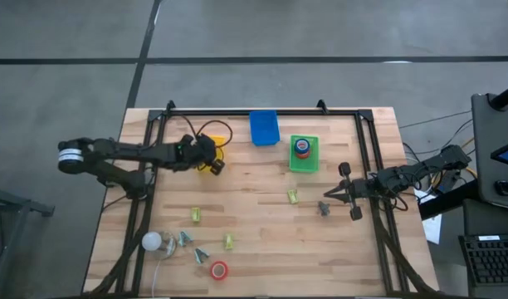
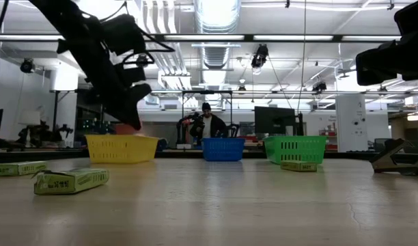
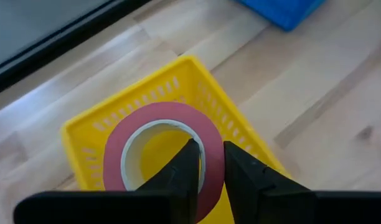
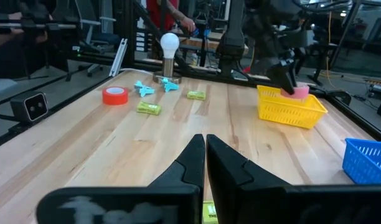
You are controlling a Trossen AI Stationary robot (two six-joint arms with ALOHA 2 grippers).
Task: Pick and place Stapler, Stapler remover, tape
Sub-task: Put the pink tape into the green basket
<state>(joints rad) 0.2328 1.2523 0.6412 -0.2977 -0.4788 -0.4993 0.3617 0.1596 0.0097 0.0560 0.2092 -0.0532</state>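
My left gripper (image 3: 209,163) hangs over the yellow tray (image 1: 212,156) near the table's far left and is shut on a red tape roll (image 3: 160,155). In the low view the gripper (image 2: 130,117) slants down just above the tray (image 2: 121,147). The green tray (image 1: 304,164) holds a red and a blue roll (image 1: 301,148), stacked. Another red roll (image 1: 219,270) lies flat near the table's near edge. My right gripper (image 1: 330,196) waits shut on the right, next to a small dark grey piece (image 1: 324,208), touching nothing. My left gripper pinches the red roll's wall (image 3: 210,140) on the side nearest the wrist, one finger (image 3: 185,167) inside the pale core and the other finger (image 3: 240,174) outside. The fingers slant down from above. The roll is lifted clear and sits tilted over the yellow tray's inside.
A blue tray (image 1: 264,127) stands between the yellow and green ones. Yellow-green boxes (image 1: 195,214) (image 1: 228,241) (image 1: 293,196), teal pieces (image 1: 184,238) (image 1: 202,253) and a light bulb (image 1: 152,242) lie on the near half. A dark frame (image 1: 262,111) runs along the far and side edges.
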